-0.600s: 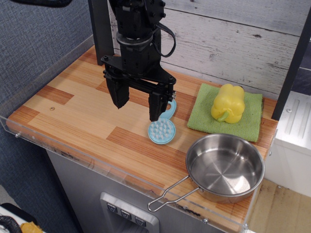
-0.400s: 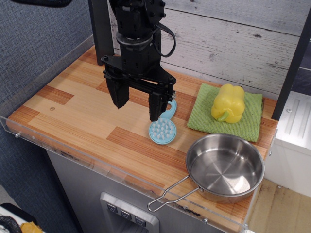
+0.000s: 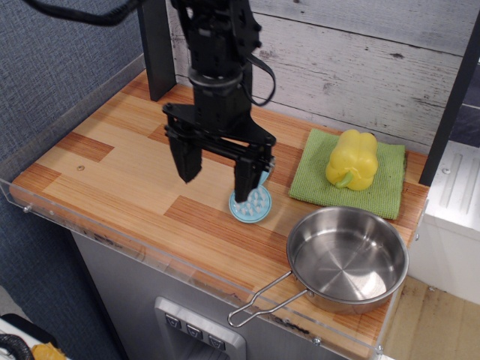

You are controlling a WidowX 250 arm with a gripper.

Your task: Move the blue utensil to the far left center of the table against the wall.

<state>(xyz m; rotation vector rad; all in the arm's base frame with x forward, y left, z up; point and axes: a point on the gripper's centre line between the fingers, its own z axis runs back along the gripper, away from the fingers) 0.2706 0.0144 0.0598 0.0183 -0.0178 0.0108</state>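
While its two dark fingers stand spread wide and hold nothing, the gripper (image 3: 217, 180) hangs low over the middle of the table (image 3: 97, 161), one finger planted nearly on top of the blue utensil (image 3: 251, 204). That small scrubber lies flat on the planks, nubbed head toward the front rim and its handle running back and slightly right toward the green cloth (image 3: 352, 180), though the finger hides most of the handle. Relative to the midpoint between the fingers, the utensil sits off to the viewer's right, so it appears the claw is not centred on it; a clean pinch would probably call for a short shift that way, with the fingers closing across the handle's long axis. A yellow pepper (image 3: 352, 159) rests on the cloth, and a steel pan (image 3: 346, 259) stands at the front right corner. The blue-grey wall (image 3: 52, 67), the destination side, lies well apart from the utensil.
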